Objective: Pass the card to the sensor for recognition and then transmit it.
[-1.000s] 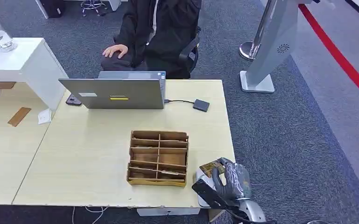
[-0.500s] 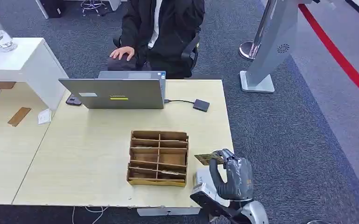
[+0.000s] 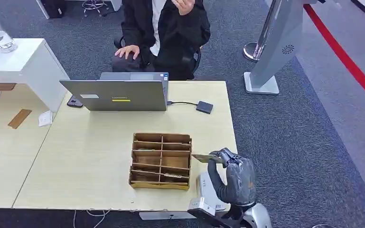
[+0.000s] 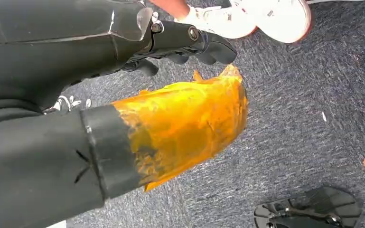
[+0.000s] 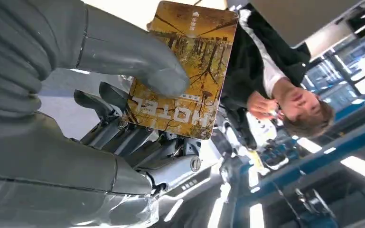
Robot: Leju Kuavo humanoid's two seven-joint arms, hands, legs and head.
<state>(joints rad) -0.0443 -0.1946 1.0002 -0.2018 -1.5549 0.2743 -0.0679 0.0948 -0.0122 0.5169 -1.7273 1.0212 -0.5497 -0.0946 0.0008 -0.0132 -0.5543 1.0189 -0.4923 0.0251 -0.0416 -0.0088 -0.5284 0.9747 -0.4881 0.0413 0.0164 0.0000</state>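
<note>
Grey laptop [image 3: 118, 95] near the table's [image 3: 85, 152] far edge; cardboard divider box [image 3: 161, 161] nearer; seated person [image 3: 163, 33] behind.

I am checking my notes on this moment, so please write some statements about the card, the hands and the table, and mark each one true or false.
1. The right hand holds the card. True.
2. The card lies inside the cardboard organizer. False: it is in the hand, beside the organizer's right side.
3. The laptop stands on the table between the organizer and the seated person. True.
4. The card is plain white. False: it shows a yellow-brown picture with the word HOTEL.
5. The left hand holds a card. False: it holds nothing.
</note>
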